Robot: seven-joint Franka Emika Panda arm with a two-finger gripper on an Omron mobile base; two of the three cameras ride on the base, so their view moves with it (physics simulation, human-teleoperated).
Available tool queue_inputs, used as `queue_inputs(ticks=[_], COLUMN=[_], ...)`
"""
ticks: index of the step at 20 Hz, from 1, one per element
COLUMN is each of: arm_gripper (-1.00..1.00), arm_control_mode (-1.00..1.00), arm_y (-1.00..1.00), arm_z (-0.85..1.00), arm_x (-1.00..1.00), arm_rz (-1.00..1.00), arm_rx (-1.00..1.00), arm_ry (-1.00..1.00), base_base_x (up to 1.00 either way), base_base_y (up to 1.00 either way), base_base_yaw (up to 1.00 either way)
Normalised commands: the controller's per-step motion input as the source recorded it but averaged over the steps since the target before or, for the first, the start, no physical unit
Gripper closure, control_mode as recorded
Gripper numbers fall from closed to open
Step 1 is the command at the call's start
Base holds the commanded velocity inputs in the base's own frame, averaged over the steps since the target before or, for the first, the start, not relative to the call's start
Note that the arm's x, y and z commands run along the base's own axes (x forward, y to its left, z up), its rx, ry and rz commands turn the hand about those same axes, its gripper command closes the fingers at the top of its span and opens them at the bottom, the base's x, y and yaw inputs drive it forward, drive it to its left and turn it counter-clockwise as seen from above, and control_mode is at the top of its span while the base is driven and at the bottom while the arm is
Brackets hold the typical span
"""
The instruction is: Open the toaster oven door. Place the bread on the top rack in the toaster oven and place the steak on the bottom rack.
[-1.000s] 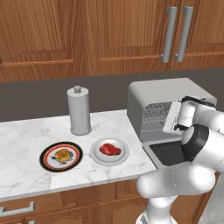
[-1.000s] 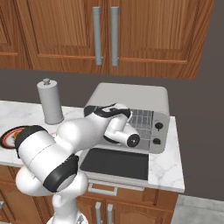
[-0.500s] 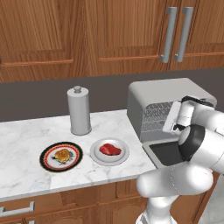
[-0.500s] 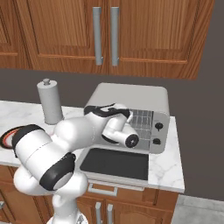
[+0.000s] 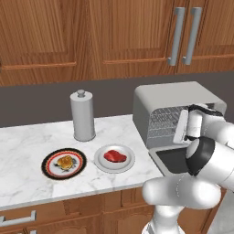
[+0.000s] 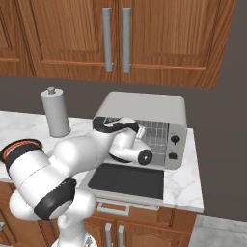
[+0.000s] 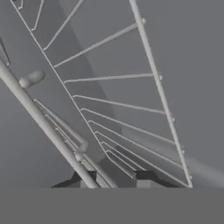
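The toaster oven [image 5: 173, 93] [image 6: 144, 103] stands at the counter's right end, and its door [image 5: 171, 160] [image 6: 126, 179] lies folded down flat in front of it. My gripper [image 5: 178, 131] [image 6: 141, 130] [image 7: 114, 177] reaches into the upper part of the cavity. It is open by the front bar of the top rack [image 7: 48, 127], which runs down between the fingertips [image 7: 83, 177]. More rack wires [image 7: 122, 105] fan out behind the bar. The bread [image 5: 65, 162] lies on a dark red-rimmed plate. The steak [image 5: 115, 156] lies on a white plate [image 5: 101, 163] beside it.
A grey cylindrical canister [image 5: 82, 116] [image 6: 56, 113] stands at the back of the marble counter, left of the oven. Wooden wall cabinets [image 5: 137, 32] hang above it. The dark plate's rim [image 6: 19, 144] shows behind my arm. The counter's front edge [image 5: 68, 194] runs below the plates.
The jaws are open by the rack bar. The arm has barely moved, and the plates and oven stay where they were.
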Motion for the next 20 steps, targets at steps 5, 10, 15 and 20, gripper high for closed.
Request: queue_inputs(ticks=[5,10,15,20], arm_gripper=[1.0,1.0,1.0,1.0], arm_control_mode=[-1.0,-1.0,-1.0,-1.0], arm_y=[-0.5,-0.43,-0.56,-0.66], arm_z=[-0.34,-0.31,-0.31,-0.36], arm_x=[-0.7,-0.57,-0.79,-0.99], arm_rz=[0.19,0.21,0.24,0.23], arm_rx=[-0.18,-0.29,-0.35,-0.34], arm_ry=[0.18,0.3,0.32,0.3], base_base_x=[0.0,0.0,0.0,0.0], base_base_y=[0.0,0.0,0.0,0.0], base_base_yaw=[0.0,0.0,0.0,0.0])
